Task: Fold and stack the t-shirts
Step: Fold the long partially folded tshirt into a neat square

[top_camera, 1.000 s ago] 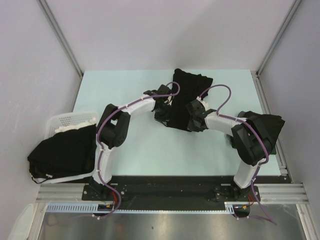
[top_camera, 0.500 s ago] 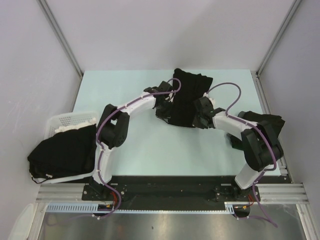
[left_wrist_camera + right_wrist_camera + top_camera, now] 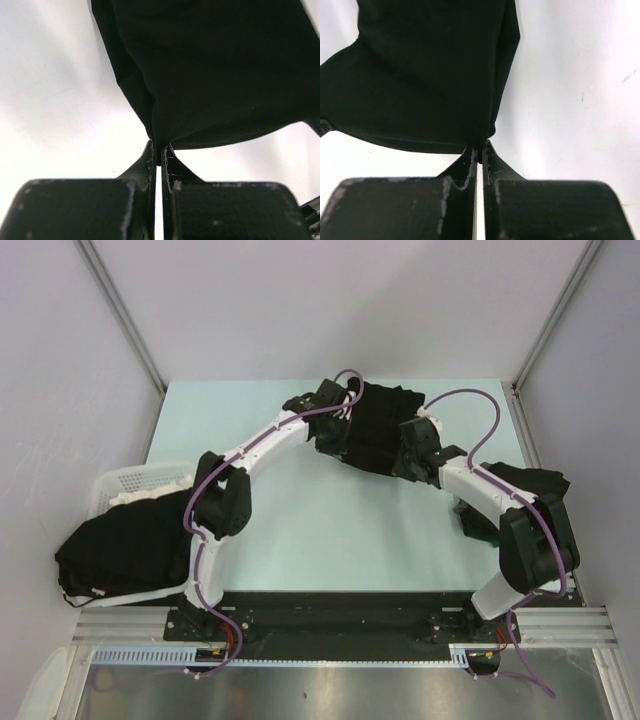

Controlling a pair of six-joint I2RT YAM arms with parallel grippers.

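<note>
One black t-shirt lies at the middle back of the pale green table, partly doubled over. My left gripper is shut on its near left corner, and in the left wrist view the cloth fans up from the closed left gripper. My right gripper is shut on the near right corner; the right wrist view shows the cloth spreading from the pinched right gripper. Both held corners hang well above the table.
A white slotted basket at the left edge holds a heap of black t-shirts. Another black t-shirt lies at the right edge, under the right arm. Metal posts and grey walls ring the table.
Both grippers have moved toward the table's far edge, carrying the shirt's near edge up over the rest of it. The jaws have stayed shut throughout.
</note>
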